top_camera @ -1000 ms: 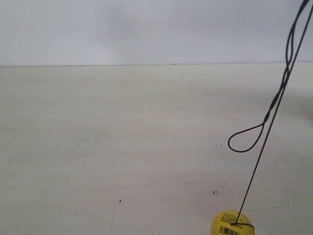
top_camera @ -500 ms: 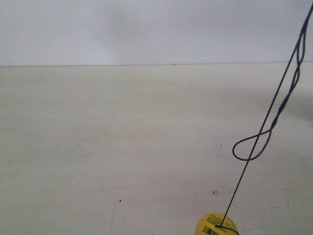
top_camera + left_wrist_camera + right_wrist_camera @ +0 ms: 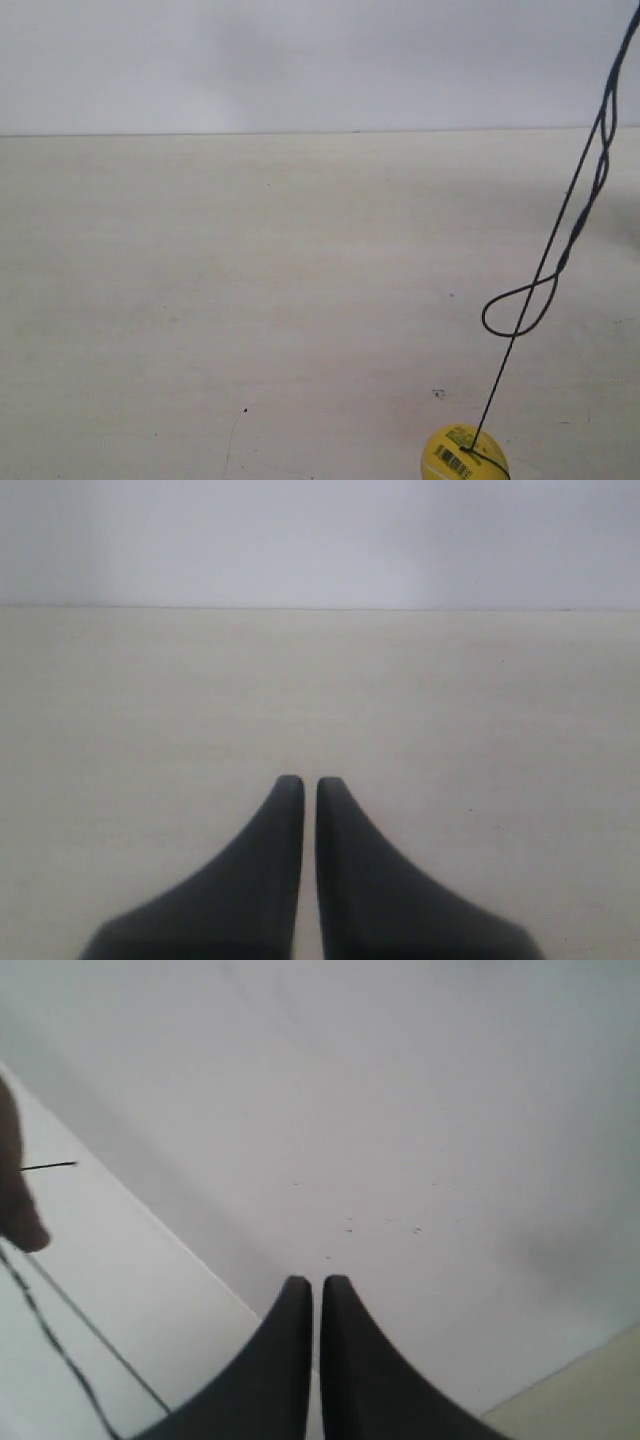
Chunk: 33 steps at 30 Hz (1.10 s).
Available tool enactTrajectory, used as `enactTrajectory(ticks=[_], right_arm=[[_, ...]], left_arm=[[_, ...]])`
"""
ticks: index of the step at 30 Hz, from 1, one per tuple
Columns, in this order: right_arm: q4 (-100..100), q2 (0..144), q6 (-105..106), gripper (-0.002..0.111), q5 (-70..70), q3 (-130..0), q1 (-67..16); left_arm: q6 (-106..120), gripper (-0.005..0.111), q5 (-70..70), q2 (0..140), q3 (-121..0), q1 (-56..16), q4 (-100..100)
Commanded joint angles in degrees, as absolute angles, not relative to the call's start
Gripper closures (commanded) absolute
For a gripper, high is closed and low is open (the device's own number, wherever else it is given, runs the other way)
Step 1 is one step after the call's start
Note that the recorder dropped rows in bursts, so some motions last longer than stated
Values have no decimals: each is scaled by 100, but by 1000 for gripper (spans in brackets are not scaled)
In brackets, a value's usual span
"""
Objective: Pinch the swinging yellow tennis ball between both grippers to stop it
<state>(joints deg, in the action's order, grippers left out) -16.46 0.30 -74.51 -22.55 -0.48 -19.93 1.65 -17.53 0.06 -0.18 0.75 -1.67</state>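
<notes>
The yellow tennis ball (image 3: 463, 455) hangs at the bottom edge of the exterior view, right of centre, barcode sticker facing the camera, its lower part cut off. A thin dark string (image 3: 545, 285) rises from it to the upper right corner and carries a loose loop (image 3: 518, 308). Neither gripper shows in the exterior view. My left gripper (image 3: 310, 783) is shut with nothing between its black jaws, over the pale table. My right gripper (image 3: 317, 1282) is also shut and empty, facing a white wall. The ball appears in neither wrist view.
A pale cream table (image 3: 250, 300) fills the exterior view, meeting a white wall (image 3: 300, 60) behind. Thin dark cords (image 3: 60, 1345) run past the right gripper in its wrist view, and a dark blurred shape (image 3: 15, 1180) sits at that view's edge.
The ball swung toward the exterior view's left, then partway back to the right. The string's lower end shifted with it, while the loop drifted right and a little down.
</notes>
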Motion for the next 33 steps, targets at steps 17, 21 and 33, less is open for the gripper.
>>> enactTrajectory(ticks=[17, 21, 33], right_arm=[[-224, 0, -7443, 108, -1407, 0, -161], [-224, 0, -7443, 108, -1407, 0, -51], [-224, 0, -7443, 108, -870, 0, -51]], left_arm=[[184, 102, -1695, 0, 0, 84, -165], [184, 102, -1695, 0, 0, 84, -165], [184, 102, -1695, 0, 0, 84, -165]])
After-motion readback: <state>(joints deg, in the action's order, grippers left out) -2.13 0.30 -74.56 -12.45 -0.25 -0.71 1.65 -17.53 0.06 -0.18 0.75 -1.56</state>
